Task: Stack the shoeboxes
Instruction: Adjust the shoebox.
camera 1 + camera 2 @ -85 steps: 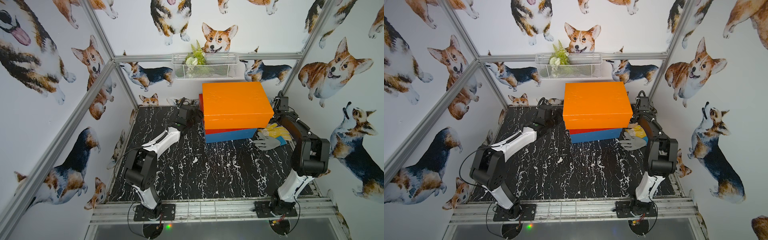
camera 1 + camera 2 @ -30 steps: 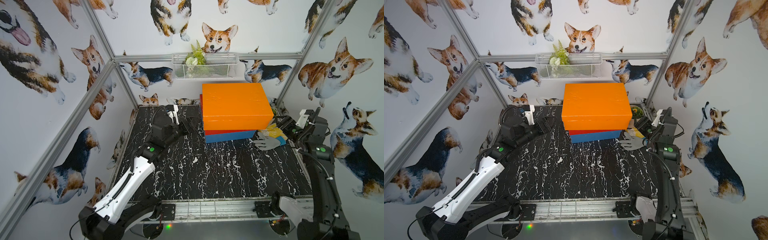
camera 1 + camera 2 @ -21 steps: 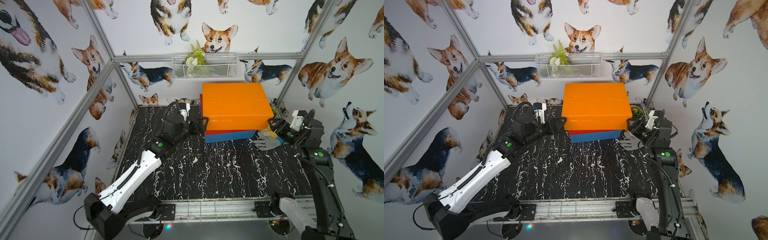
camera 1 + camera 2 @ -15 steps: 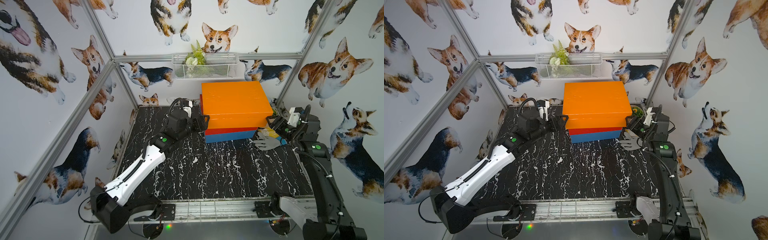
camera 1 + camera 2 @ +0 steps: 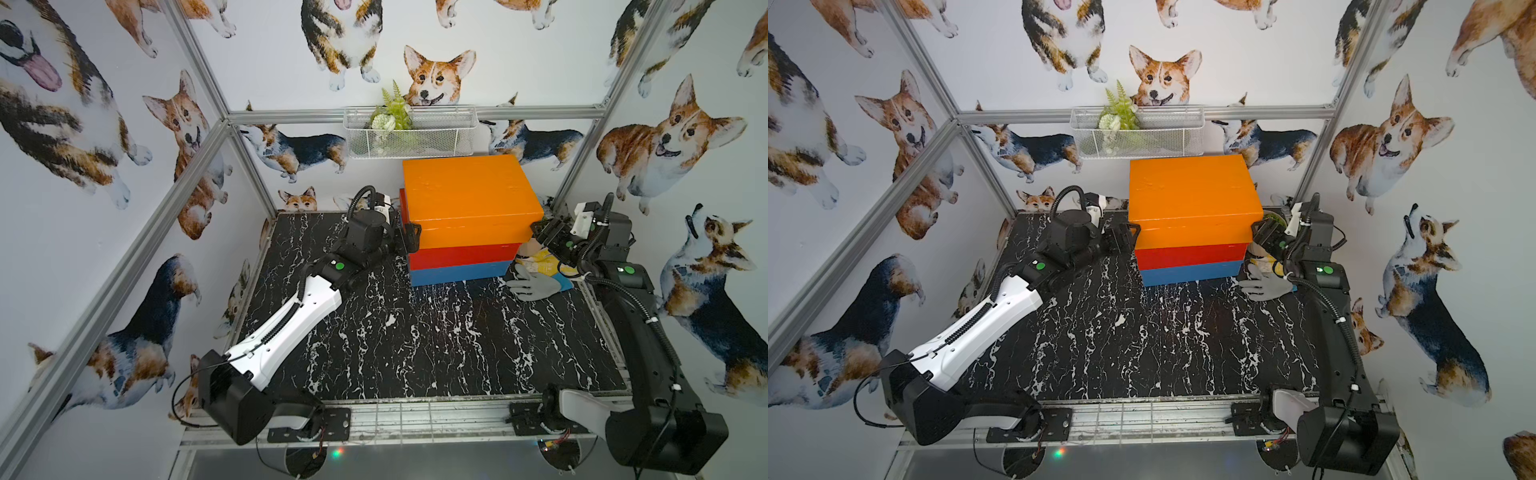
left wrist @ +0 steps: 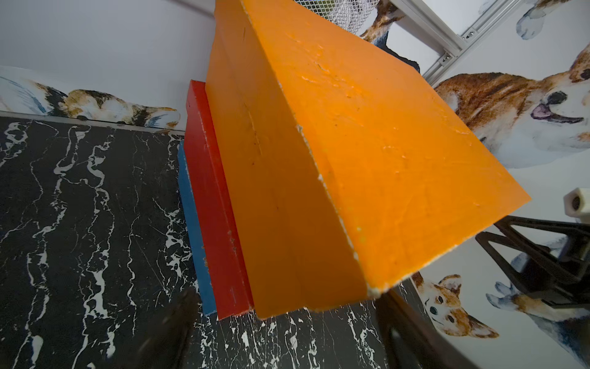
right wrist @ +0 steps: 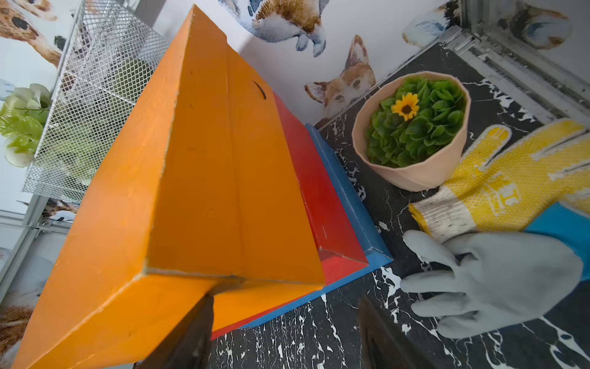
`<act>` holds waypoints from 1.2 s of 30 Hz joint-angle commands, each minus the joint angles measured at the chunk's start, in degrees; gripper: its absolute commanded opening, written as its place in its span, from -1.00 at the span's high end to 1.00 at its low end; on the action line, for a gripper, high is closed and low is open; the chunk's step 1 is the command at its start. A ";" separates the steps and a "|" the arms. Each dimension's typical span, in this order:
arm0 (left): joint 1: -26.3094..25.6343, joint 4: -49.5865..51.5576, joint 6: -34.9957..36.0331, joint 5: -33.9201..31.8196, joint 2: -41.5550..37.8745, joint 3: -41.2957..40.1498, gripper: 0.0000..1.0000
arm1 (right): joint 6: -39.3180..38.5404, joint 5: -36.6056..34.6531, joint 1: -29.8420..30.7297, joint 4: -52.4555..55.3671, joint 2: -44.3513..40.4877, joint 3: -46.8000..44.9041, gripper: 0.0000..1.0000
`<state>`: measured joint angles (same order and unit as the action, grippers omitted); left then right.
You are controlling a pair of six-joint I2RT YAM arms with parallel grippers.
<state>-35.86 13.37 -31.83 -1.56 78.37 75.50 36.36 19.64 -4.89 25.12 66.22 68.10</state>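
Observation:
Three shoeboxes stand stacked at the back of the table: the orange box [image 5: 469, 195] [image 5: 1187, 191] on top, the red box [image 5: 463, 255] under it and the blue box [image 5: 457, 274] at the bottom. The orange box sits slightly skewed on the red one [image 6: 217, 204]. My left gripper [image 5: 409, 237] [image 6: 287, 335] hangs open at the orange box's left front corner, with nothing between its fingers. At the right front corner my right gripper [image 5: 544, 232] [image 7: 285, 335] is open, and one finger [image 7: 191, 332] lies against the orange box [image 7: 191, 175].
A grey glove [image 5: 534, 286] and a yellow glove [image 7: 498, 182] lie right of the stack, beside a pink pot of green leaves [image 7: 412, 134]. A wire basket [image 5: 409, 133] hangs on the back wall just above the stack. Walls close in on three sides.
Both grippers have moved up at the ends of the stack. The orange box has shifted a little; the red and blue boxes have stayed put.

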 commanded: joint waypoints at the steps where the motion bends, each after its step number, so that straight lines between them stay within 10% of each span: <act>1: 0.34 0.17 0.46 -0.92 -0.50 0.18 -0.79 | 0.53 0.42 0.23 -2.42 1.65 1.19 -0.44; 23: 5.71 -3.45 -4.21 4.63 -2.04 1.52 -0.79 | 3.43 4.55 -4.51 -4.92 -0.08 3.99 -0.56; 36: 8.43 -3.70 -8.06 11.90 8.61 12.34 -0.80 | 4.92 11.52 -4.44 -7.53 13.74 14.17 -0.52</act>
<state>-27.55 10.55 -38.70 7.84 85.17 86.04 40.53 28.73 -10.35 20.27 77.87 80.31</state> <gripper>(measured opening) 0.899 0.760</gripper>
